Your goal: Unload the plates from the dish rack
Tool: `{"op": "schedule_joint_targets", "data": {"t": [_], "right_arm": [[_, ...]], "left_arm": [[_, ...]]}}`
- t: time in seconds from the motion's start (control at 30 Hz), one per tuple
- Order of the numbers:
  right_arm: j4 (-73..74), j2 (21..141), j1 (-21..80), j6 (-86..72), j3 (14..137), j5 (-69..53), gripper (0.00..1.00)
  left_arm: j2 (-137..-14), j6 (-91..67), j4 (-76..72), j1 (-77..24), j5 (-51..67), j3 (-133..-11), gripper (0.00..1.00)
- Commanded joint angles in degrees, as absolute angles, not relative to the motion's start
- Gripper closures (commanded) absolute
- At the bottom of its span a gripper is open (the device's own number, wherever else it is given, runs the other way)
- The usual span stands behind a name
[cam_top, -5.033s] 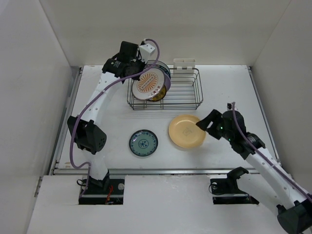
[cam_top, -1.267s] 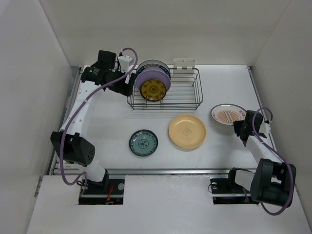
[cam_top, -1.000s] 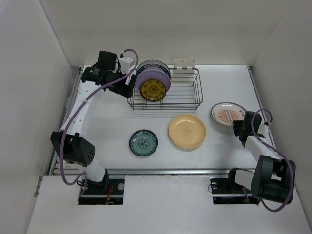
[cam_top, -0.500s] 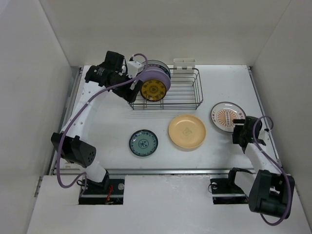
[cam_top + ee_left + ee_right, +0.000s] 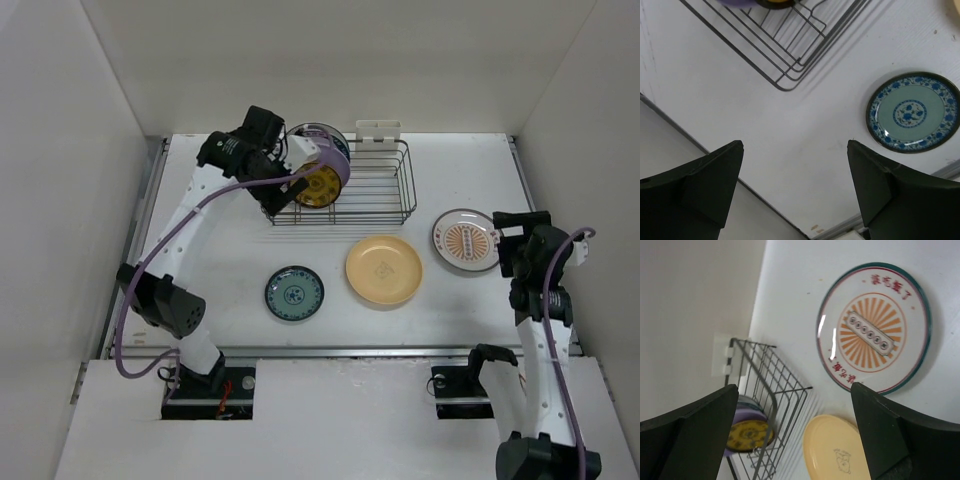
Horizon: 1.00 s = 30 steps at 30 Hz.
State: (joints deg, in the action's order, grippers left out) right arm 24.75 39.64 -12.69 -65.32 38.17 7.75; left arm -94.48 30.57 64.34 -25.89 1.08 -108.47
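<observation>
The dish rack (image 5: 370,190) stands at the back of the table with three plates upright in its left end: a small dark gold-centred one (image 5: 320,187), a lavender one (image 5: 337,163) and a dark-rimmed one (image 5: 318,131) behind. Flat on the table lie the teal patterned plate (image 5: 294,293), the yellow-tan plate (image 5: 384,270) and the white plate with orange pattern (image 5: 464,240). My left gripper (image 5: 281,191) hangs open over the rack's front left corner (image 5: 785,47), holding nothing. My right gripper (image 5: 504,238) is open just right of the orange-patterned plate (image 5: 872,327), apart from it.
A small white holder (image 5: 378,130) hangs on the rack's far side. White walls close in the table on the left, back and right. The table's left edge strip (image 5: 685,127) shows under my left gripper. The yellow-tan plate (image 5: 832,450) lies near the rack's wire end (image 5: 771,390).
My right gripper has opened and let go of the orange-patterned plate, which now lies flat, and has drawn back. My left arm has swung right to the rack's front left corner.
</observation>
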Motion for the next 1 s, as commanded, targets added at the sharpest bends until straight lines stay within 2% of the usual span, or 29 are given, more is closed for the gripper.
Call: {"op": "schedule_joint_targets", "data": {"t": [0.0,0.03,0.13,0.23,0.4,0.57,0.73,0.97], "right_arm": [[20.4,36.7,-12.2,-57.4,41.3,1.3,0.00],[14.0,36.7,-12.2,-54.3,41.3,-0.9,0.00],[9.3,40.4,-11.1,-52.0,44.8,-5.4,0.00],[11.9,45.6,-9.5,-46.2,54.1,-8.3,0.00],[17.6,51.2,-6.6,-37.1,63.7,-9.5,0.00],[16.9,49.1,-5.4,-34.6,63.7,-10.0,0.00],[16.3,45.9,-5.4,-31.9,62.4,-11.9,0.00],[15.3,48.2,-5.4,-31.4,63.3,-14.8,0.00]], "left_arm": [[-98.7,35.7,61.5,-27.3,-2.0,-112.1,0.18],[-99.7,36.3,59.7,-27.3,-2.0,-112.6,0.18],[-103.7,42.5,52.3,-27.3,0.0,-112.6,0.18],[-109.1,46.4,46.0,-27.3,3.9,-114.4,0.18],[-117.9,43.5,40.4,-26.2,8.5,-121.7,0.27],[-121.1,39.2,33.8,-25.0,11.9,-120.4,0.27],[-124.1,37.4,33.2,-24.5,11.3,-121.5,0.28],[-126.7,35.9,36.3,-23.3,13.2,-122.1,0.30]]}}
